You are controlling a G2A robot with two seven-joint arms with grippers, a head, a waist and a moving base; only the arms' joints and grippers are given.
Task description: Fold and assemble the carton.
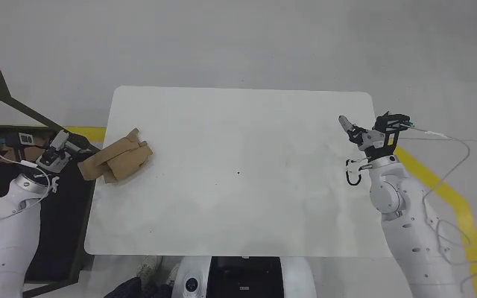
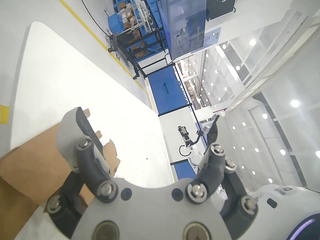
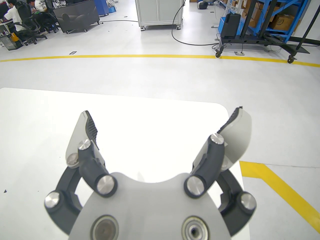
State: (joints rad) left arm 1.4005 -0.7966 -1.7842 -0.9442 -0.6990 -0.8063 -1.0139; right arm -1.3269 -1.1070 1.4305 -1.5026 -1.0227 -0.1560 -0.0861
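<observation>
- Left jaws: spread wide, holding nothing. In the left wrist view one pad (image 2: 86, 126) sits over the near end of the carton (image 2: 32, 161). Whether it touches or clears it, cannot tell.
- Top view: the left jaws are at the far left of the frame, just off the worktop (image 1: 238, 119) edge. They point right, and the carton (image 1: 119, 156) begins just beside them.
- Right jaws: also spread and empty, over the worktop (image 3: 125, 106) near its right edge, mid-right of the top frame. They are well apart from the carton, with the whole worktop between.
- Carton: brown cardboard, partly folded, flaps loose, lying low at centre-left of the top frame. One corner overhangs the worktop's left edge toward the left jaws.
- Long axis: runs lower left to upper right in the top frame at a shallow slant. The lower end points down-left, passing below the left jaws in that frame.
- Judgement: the left arm is far nearer, so the first grip is likely its job. The carton lies aslant to the left jaws, so a short advance toward it should bring a panel edge between the pads. Assembly looks barely begun.
- Risk, as judged: light cardboard at the edge may slide or tip off if pushed rather than pinched.
</observation>
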